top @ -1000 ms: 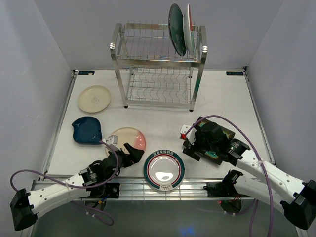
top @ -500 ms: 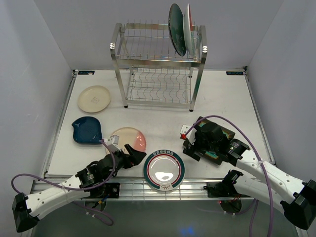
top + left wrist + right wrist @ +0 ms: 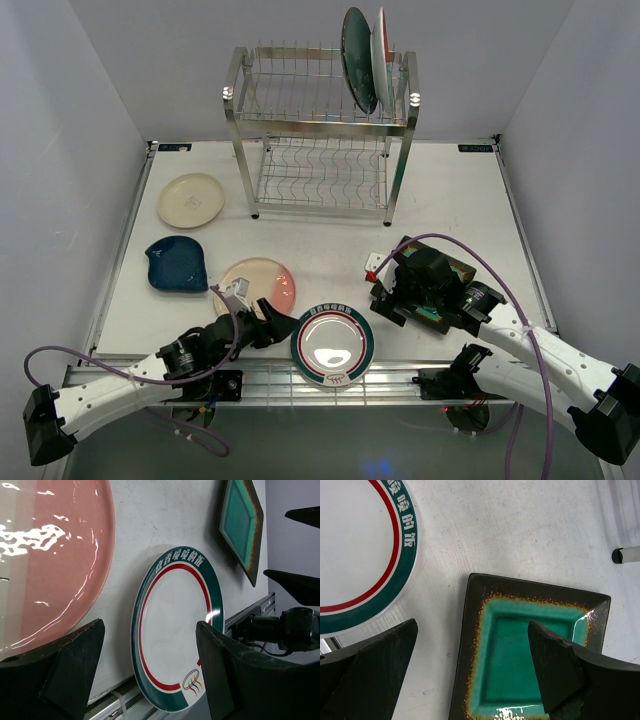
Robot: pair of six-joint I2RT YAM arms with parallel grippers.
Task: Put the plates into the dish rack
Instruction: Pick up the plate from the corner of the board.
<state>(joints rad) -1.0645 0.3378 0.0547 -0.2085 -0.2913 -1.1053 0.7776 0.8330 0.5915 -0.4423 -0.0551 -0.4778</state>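
Observation:
The dish rack (image 3: pixel 320 130) stands at the back with a dark teal plate (image 3: pixel 358 58) and a white-and-red one (image 3: pixel 381 48) upright in its top tier. On the table lie a cream plate (image 3: pixel 191 200), a dark blue plate (image 3: pixel 176 264), a pink-and-cream plate (image 3: pixel 262 280) and a white plate with green-red rim (image 3: pixel 332 345). My left gripper (image 3: pixel 280 322) is open, low beside that rimmed plate (image 3: pixel 175 625), whose near rim shows between the fingers (image 3: pixel 75 670). My right gripper (image 3: pixel 470 675) hangs open over the square green plate (image 3: pixel 520 650).
The rimmed plate overhangs the metal rail (image 3: pixel 300 380) at the table's front edge. The pink-and-cream plate (image 3: pixel 50 565) lies just left of my left gripper. The rack's lower tier (image 3: pixel 320 175) holds nothing.
My left arm has slid right, from the pink-and-cream plate toward the rimmed plate, and its jaws have narrowed a little. The right arm has not moved.

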